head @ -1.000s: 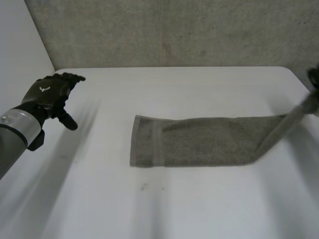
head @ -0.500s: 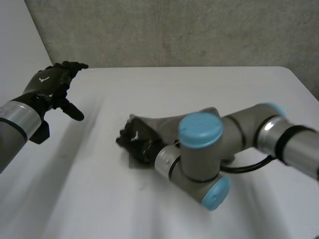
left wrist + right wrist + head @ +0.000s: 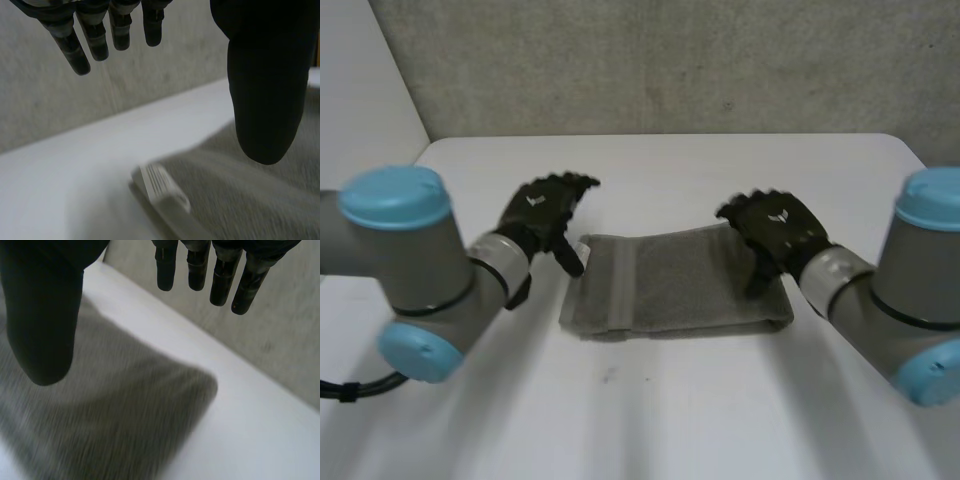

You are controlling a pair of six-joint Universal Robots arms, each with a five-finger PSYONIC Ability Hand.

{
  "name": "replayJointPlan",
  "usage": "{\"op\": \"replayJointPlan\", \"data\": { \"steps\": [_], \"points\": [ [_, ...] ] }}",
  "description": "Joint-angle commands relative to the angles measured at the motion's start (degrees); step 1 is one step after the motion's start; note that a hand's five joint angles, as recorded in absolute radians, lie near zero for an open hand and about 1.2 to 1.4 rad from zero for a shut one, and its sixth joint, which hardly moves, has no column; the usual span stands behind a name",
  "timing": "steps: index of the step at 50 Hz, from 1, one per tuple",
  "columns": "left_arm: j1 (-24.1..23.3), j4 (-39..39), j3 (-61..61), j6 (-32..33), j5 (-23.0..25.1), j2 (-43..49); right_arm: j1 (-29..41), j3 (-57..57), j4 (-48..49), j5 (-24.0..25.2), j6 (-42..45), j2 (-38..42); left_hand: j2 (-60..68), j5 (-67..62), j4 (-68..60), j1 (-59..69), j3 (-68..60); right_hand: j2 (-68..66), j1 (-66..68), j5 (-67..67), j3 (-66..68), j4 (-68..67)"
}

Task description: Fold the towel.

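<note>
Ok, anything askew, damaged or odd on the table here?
Nothing stands out. The towel lies flat on the white table, no spill or damage; the left hand and right hand are open, one at each short end.

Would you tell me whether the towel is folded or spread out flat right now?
Folded. The towel has a rounded crease by the right robot hand; by the left robot hand its edges lie stacked.

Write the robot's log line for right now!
towel: folded, flat on table | left hand: open, over left end | right hand: open, over right end
</note>
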State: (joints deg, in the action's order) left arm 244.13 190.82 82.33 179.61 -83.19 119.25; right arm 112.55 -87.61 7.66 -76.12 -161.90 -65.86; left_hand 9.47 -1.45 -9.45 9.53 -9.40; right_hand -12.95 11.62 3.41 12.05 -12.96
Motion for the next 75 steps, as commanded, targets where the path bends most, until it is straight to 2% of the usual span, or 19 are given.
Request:
{"op": "replayJointPlan", "data": {
  "steps": [1,5,10,13,15,20,27,34,42,48,49,50,51,52,55,64,66,71,75],
  "points": [
    [-3.2,0.0,-0.8,5.5,-5.7,7.3,-8.1,-11.0,1.6,8.8,2.2,0.6,0.6,1.4,-0.6,0.5,-0.6,-2.7,4.0,2.2,3.6,-2.7],
    [-4.2,0.0,-0.8,7.8,-5.9,8.7,-8.7,-12.4,4.2,10.6,2.4,2.7,0.5,1.5,-0.5,0.5,-0.6,-12.4,13.8,12.0,13.3,-12.4],
    [-5.9,0.0,-0.2,8.6,-6.0,8.5,-9.0,-12.8,8.8,10.0,3.0,4.3,0.5,1.5,-0.5,0.5,-0.6,-42.0,43.3,41.5,42.9,-42.0],
    [-6.6,0.0,-0.2,8.6,-6.0,8.4,-9.0,-12.8,9.7,9.5,3.0,4.3,0.5,1.5,-0.5,0.5,-0.6,-50.3,51.6,49.8,51.2,-50.3],
    [-7.8,-0.2,0.0,8.6,-6.0,7.3,-9.5,-12.8,11.6,7.3,3.9,4.1,0.5,1.5,-0.5,0.5,-0.6,-66.8,68.2,66.4,67.7,-66.8],
    [-8.4,-0.3,1.5,8.6,-7.2,2.3,-8.9,-12.0,12.6,2.6,9.1,3.1,0.5,1.5,-0.5,0.5,-0.6,-67.0,68.4,66.6,67.9,-67.0],
    [-7.2,0.0,3.5,8.6,-8.3,-4.7,-7.1,-6.9,12.0,1.2,16.5,0.5,0.5,1.5,-0.5,0.5,-0.6,-67.0,68.4,66.6,67.9,-67.0],
    [0.3,0.0,7.6,8.6,-7.9,-14.0,9.0,6.5,8.1,1.6,20.2,4.7,0.5,1.5,-0.5,0.5,-0.6,-67.0,68.4,66.6,67.9,-67.0],
    [5.6,0.1,11.9,8.4,-7.2,-19.7,20.2,13.2,1.7,5.6,26.6,13.8,0.5,1.5,-0.5,0.5,-0.6,-67.0,68.4,66.6,67.9,-67.0],
    [5.8,0.2,13.7,8.3,-6.6,-19.9,23.2,12.5,0.3,5.8,32.9,17.5,0.5,1.5,-0.5,0.5,-0.6,-67.0,68.4,66.6,67.9,-67.0],
    [5.6,0.2,13.8,8.2,-6.2,-19.8,23.2,12.3,0.3,5.0,34.3,17.3,0.5,1.5,-0.5,0.5,-0.6,-64.8,66.1,64.3,65.7,-64.8],
    [5.2,0.2,13.6,8.0,-5.8,-19.4,23.2,11.9,0.1,4.2,34.1,16.3,0.5,1.5,-0.5,0.5,-0.6,-38.9,40.3,38.5,39.8,-38.9],
    [5.2,0.2,13.6,8.0,-5.8,-19.4,23.2,11.9,0.1,4.2,34.1,16.3,0.5,1.5,-0.5,0.5,-0.6,-38.7,40.0,38.2,39.6,-38.7],
    [5.0,0.2,13.1,7.6,-5.6,-19.1,23.1,11.2,0.1,3.4,33.0,14.6,0.5,1.5,-0.5,0.5,-0.6,-15.4,16.7,14.9,16.3,-15.4],
    [4.4,0.3,11.6,5.6,-5.1,-18.0,21.4,8.5,0.7,3.8,27.2,9.0,0.6,1.4,-0.6,0.5,-0.6,3.0,-1.6,-3.4,-2.1,3.0],
    [-0.8,-0.4,2.0,-2.7,-5.0,-11.4,11.8,1.2,1.0,4.5,2.5,-3.7,1.9,0.1,-1.9,1.9,-2.0,3.0,-1.6,-3.4,-2.1,3.0],
    [-3.4,-0.7,-1.4,-3.9,-5.0,-7.7,6.1,-0.2,0.3,4.9,-7.0,-5.9,1.9,0.1,-1.9,1.9,-2.0,3.0,-1.6,-3.4,-2.1,3.0],
    [-7.6,-2.6,-6.6,-4.4,-5.1,-0.6,0.1,0.8,-0.6,8.7,-17.9,-5.3,2.6,-0.6,-2.6,2.5,-2.7,3.0,-1.6,-3.4,-2.1,3.0],
    [-9.3,-4.4,-8.8,-4.0,-5.4,4.4,-0.9,3.1,-2.5,12.5,-18.9,-0.3,2.4,-0.4,-2.4,2.4,-2.5,3.0,-1.6,-3.4,-2.1,3.0]
  ]
}}
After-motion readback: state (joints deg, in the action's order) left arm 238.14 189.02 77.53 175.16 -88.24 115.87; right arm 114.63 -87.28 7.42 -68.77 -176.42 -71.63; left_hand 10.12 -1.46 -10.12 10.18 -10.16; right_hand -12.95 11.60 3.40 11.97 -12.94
